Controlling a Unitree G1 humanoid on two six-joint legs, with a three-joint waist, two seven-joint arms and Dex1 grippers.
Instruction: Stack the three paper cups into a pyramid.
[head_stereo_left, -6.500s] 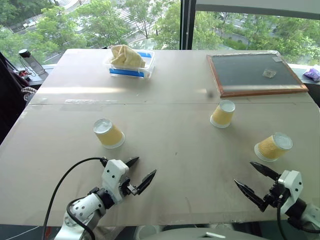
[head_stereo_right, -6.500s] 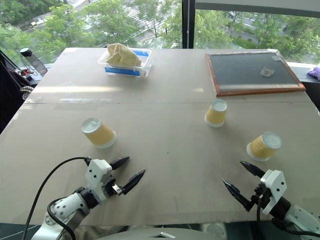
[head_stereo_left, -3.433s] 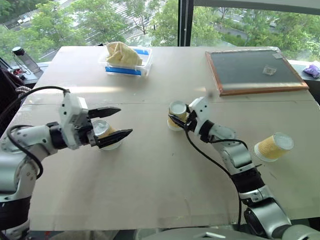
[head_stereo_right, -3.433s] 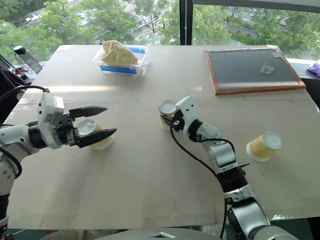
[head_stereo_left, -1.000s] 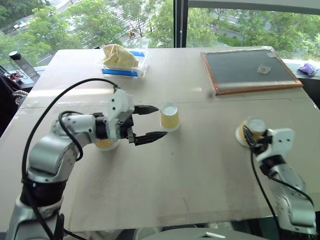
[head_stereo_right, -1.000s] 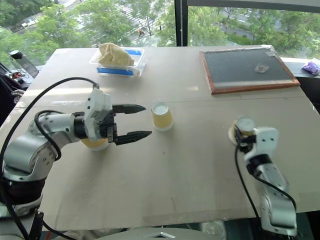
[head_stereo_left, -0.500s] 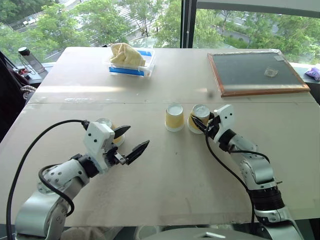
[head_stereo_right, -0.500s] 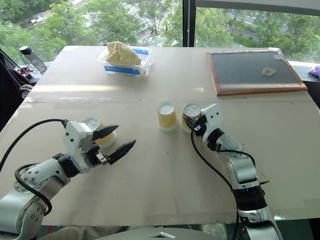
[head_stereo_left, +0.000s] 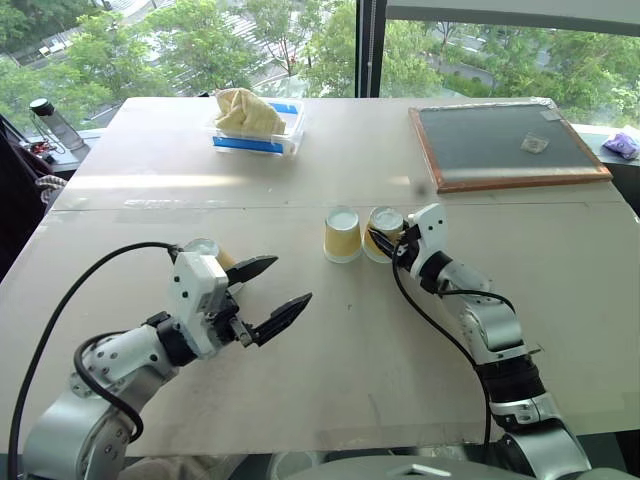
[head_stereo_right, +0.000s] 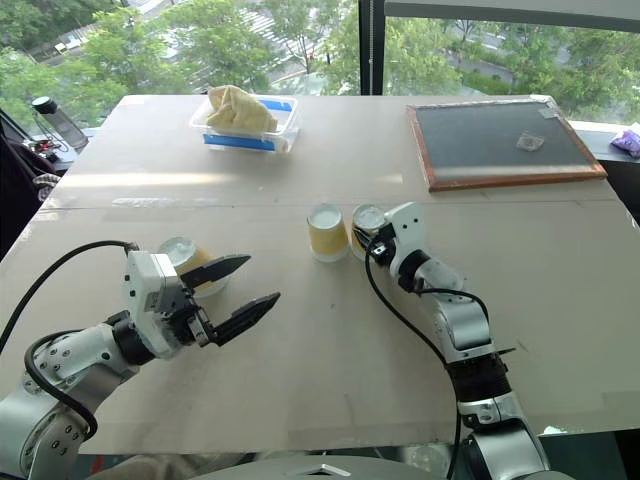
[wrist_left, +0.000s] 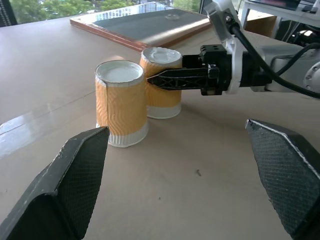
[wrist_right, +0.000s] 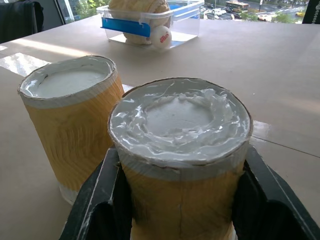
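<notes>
At mid-surface (head_stereo_left: 330, 340), a cup (head_stereo_left: 384, 233) is gripped by the right claw (head_stereo_left: 385, 243) beside another cup (head_stereo_left: 342, 234), apparently as pyramid base, while the left claw (head_stereo_left: 268, 292) is held spread.

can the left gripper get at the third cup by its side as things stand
Probably yes. The left gripper is open and the third cup stands just beyond its fingers with bare table around it. The right gripper is busy on another cup.

Daylight is coming in hard through the window (head_stereo_left: 300, 40) behind the table (head_stereo_left: 330, 400); scene is reading bright. A glare band is lying across the far tabletop, shadows are falling soft toward the camera. Head views are staying sharp; the left wrist view's near fingers are blurring slightly.
</notes>
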